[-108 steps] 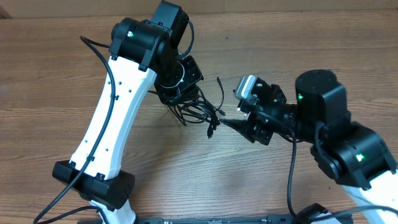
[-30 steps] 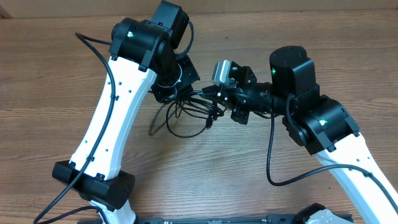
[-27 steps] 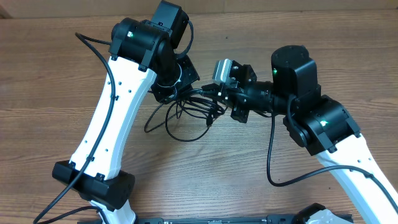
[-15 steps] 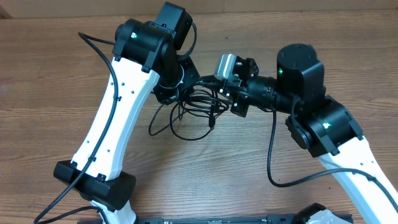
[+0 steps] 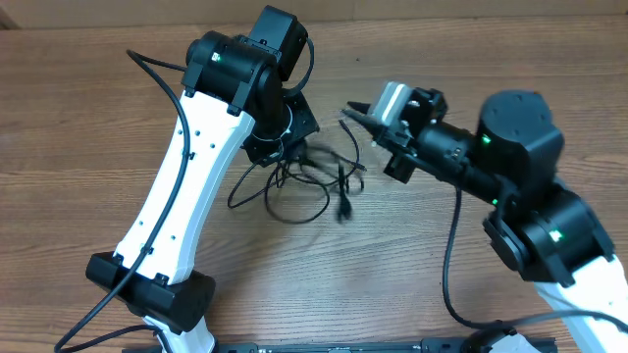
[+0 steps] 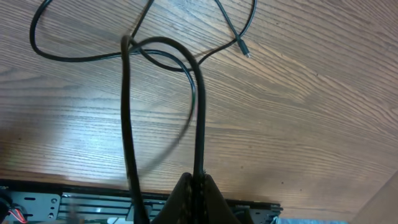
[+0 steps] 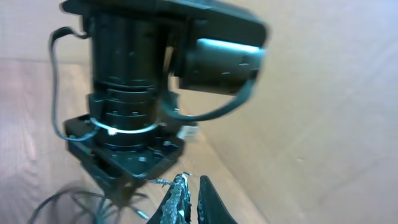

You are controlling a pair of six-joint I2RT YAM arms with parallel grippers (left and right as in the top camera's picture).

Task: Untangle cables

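Under the left arm, the cables [image 5: 312, 176] are hanging from the left pincer [image 6: 194, 186], which is clenching one strand; the clenched right pincer [image 5: 355, 111] is hovering just right of them.

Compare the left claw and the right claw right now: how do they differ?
The left claw is clamped on one of the cables, which runs out from between its fingers. The right claw only has a thin strand at its tips, and whether it grips it is unclear. The left claw points down toward the table, while the right claw points sideways toward the left arm. Both are shut.
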